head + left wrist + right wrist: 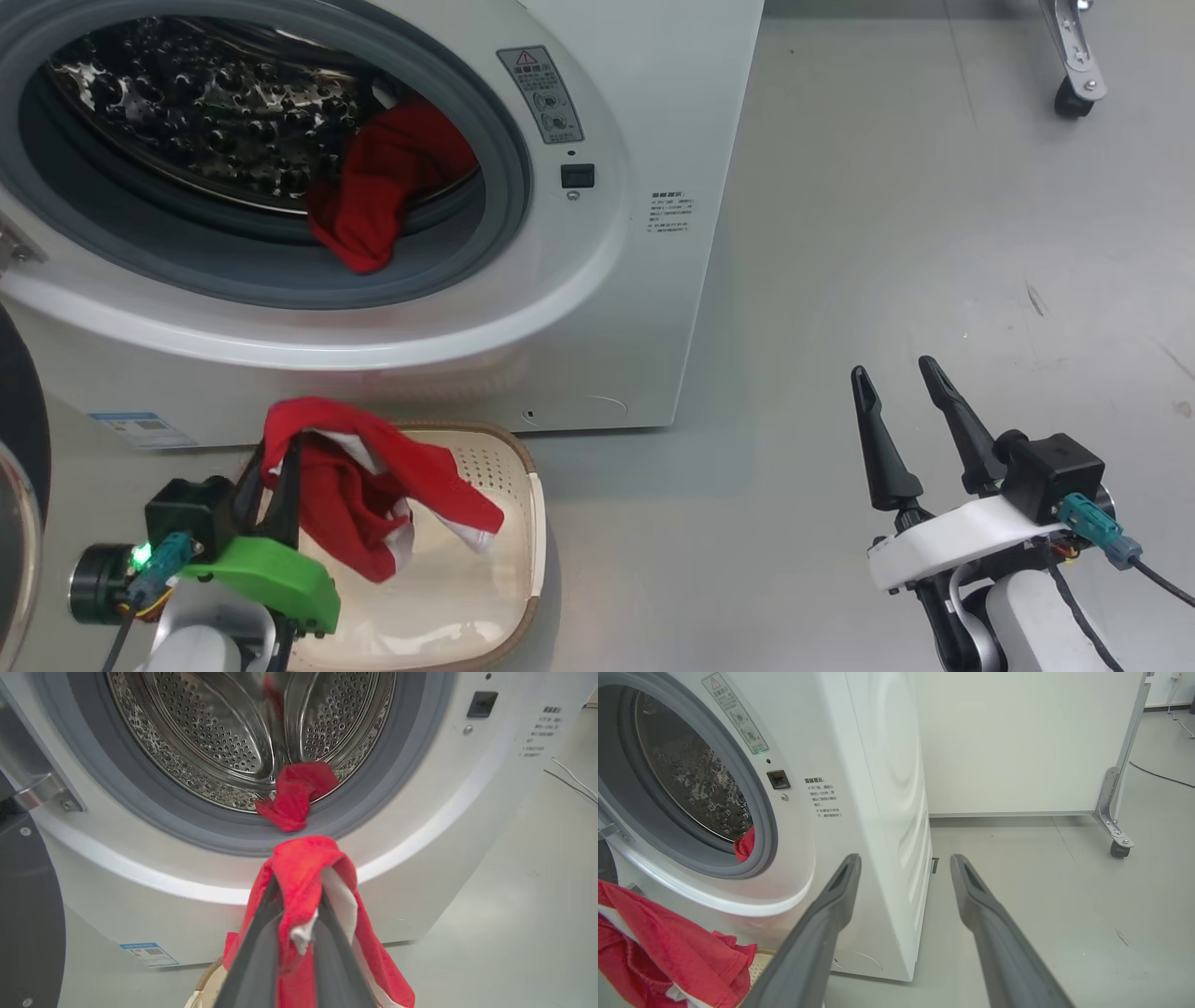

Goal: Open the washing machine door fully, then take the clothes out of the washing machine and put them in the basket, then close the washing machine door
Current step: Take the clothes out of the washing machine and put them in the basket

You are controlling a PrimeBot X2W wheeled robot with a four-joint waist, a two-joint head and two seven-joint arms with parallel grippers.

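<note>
Above the basket (534, 485), the left gripper (278, 448) was clamped on a red garment (373, 504). A second red garment (383, 187) lay at the mouth of the washing machine (635, 280), apparently over the seal (280, 285). The right gripper (892, 369) held its fingers wide apart, empty.

Dark tapered jaws meet a green left cover (266, 577), a white right cover (952, 539), teal plugs (1094, 530).

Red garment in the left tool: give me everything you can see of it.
The garment is bright red, soft fabric with white trim. It is pinched in the shut left tool, draped over its tip and hanging in loose folds above the basket, in front of the washer. Whether its lower edge touches the basket is unclear.
</note>
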